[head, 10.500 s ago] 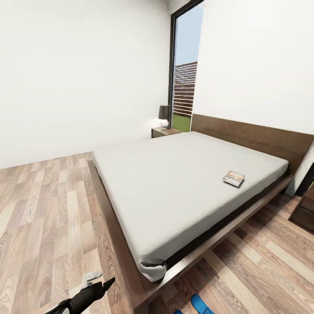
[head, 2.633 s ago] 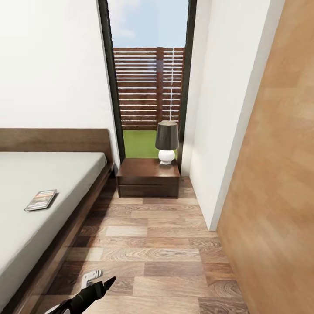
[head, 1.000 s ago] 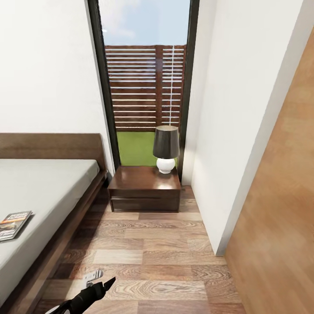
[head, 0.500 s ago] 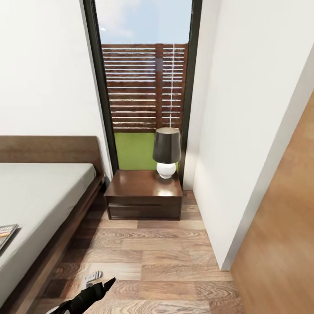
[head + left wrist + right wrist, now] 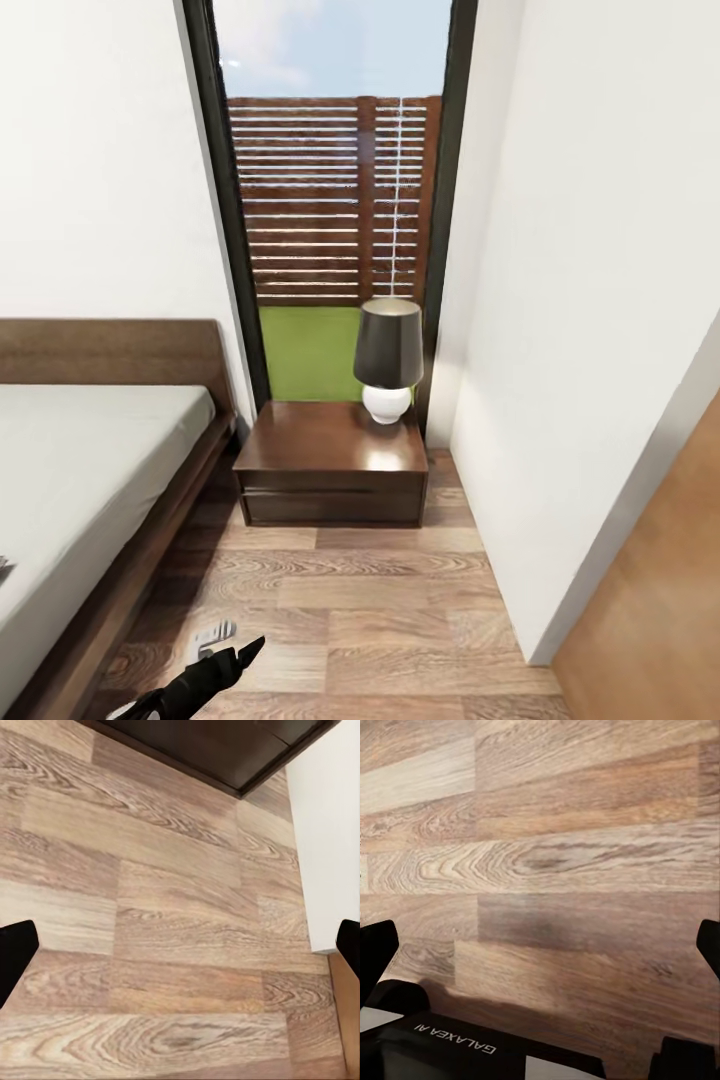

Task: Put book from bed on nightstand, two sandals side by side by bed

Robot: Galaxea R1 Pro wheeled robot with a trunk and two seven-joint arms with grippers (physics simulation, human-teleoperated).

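Head view: the nightstand [image 5: 335,465] is faced, while the book [image 5: 4,570] is barely seen at the bed's [image 5: 90,470] edge. Both grippers are spread, empty. Reaching could be missed if the base is driven further past.

You get bright, even daylight from the tall window [image 5: 335,200], a soft sheen on the nightstand [image 5: 335,455] top, and dim floor [image 5: 400,610] in shadow beside the bed [image 5: 90,470]. Verticals lean outward at the head view's edges. Both wrist views look soft and slightly blurred.
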